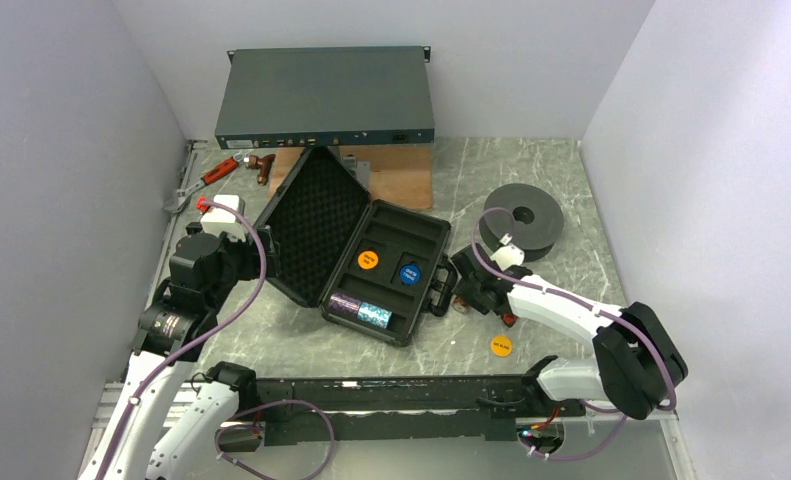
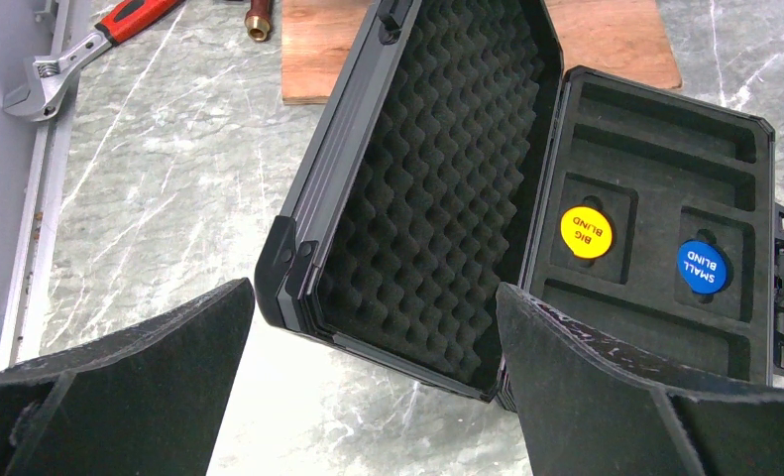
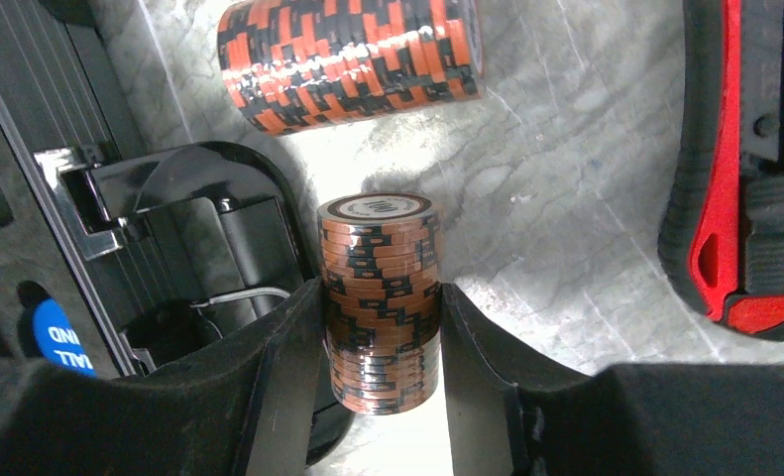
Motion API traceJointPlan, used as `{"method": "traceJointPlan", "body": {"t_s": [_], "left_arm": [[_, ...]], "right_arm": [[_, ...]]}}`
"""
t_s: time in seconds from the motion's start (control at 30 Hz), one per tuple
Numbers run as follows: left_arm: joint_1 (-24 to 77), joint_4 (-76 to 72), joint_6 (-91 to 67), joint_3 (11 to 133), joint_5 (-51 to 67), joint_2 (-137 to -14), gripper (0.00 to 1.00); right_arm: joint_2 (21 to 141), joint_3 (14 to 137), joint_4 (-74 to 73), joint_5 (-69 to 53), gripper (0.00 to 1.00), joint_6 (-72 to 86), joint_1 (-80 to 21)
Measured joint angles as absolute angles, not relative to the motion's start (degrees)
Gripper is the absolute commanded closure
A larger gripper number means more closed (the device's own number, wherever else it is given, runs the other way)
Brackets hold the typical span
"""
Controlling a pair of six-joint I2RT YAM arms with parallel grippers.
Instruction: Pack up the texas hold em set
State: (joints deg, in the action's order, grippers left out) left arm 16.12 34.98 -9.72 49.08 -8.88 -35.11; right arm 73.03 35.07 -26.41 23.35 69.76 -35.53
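- Nearest my right wrist camera, the right gripper [image 3: 378,302] is closed on the brown chip roll [image 3: 378,238]. One pad sits on each flank of its lower half. The roll stands upright on the tabletop [image 3: 566,248], just outside the right edge of the case [image 1: 306,215].
- The case lies open at mid-tabletop, with the foam-lined lid tipped back and the slotted base flat. I judge the shell rigid and the foam forgiving of a slightly off placement.
- The left gripper [image 2: 373,297] is open and holds nothing. It hangs over the lid's near corner.
- The brown chip roll I judge dense for its bulk, hard and smooth-rimmed. If its chips are loose, a side pinch may let the end chips slide off. The hold belongs around mid-length with firm pressure.
- The orange-and-black roll [image 3: 353,59] lies on its side on the tabletop beyond the held one, and I judge it liable to roll.
- The purple roll [image 1: 346,303] and teal roll [image 1: 379,315] lie end to end in the case's front slot.
- The Big Blind disc [image 2: 586,231] and Small Blind disc [image 2: 702,266] are seated in their recesses. A yellow disc [image 1: 500,347] lies loose on the tabletop, thin and flat, and I judge it awkward to pinch.
- Several points could not be verified:
  - I cannot tell whether the held roll is wrapped.
  - Its base is lost in glare.
  - From above, my wrist hides the grasp.
  - The red-black tool [image 3: 739,169] is cut off at the frame edge.
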Motion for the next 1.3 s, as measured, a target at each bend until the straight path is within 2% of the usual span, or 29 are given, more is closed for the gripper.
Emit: {"method": "traceJointPlan", "body": {"t_s": [0.43, 0.53, 0.63, 0.8, 1.3], "left_arm": [[16.10, 34.98, -9.72, 49.08, -8.88, -35.18, 0.01], [15.94, 34.98, -9.72, 49.08, -8.88, -35.48, 0.01], [15.70, 34.98, -9.72, 49.08, -8.88, -35.73, 0.01], [15.55, 34.98, -9.72, 49.08, -8.86, -35.79, 0.01], [15.55, 34.98, -9.72, 49.08, -8.86, -35.77, 0.01]], "right_arm": [[74.28, 38.09, -28.80, 11.86, 0.59, 39.18, -35.44], [73.93, 38.09, -29.56, 10.52, 0.51, 36.80, -35.44], [73.87, 38.24, -30.20, 9.80, 0.35, 35.42, -35.44], [73.87, 38.98, -31.35, 9.65, 0.26, 33.85, -35.57], [75.33, 41.87, -32.56, 8.71, 0.23, 30.57, -35.62]]}}
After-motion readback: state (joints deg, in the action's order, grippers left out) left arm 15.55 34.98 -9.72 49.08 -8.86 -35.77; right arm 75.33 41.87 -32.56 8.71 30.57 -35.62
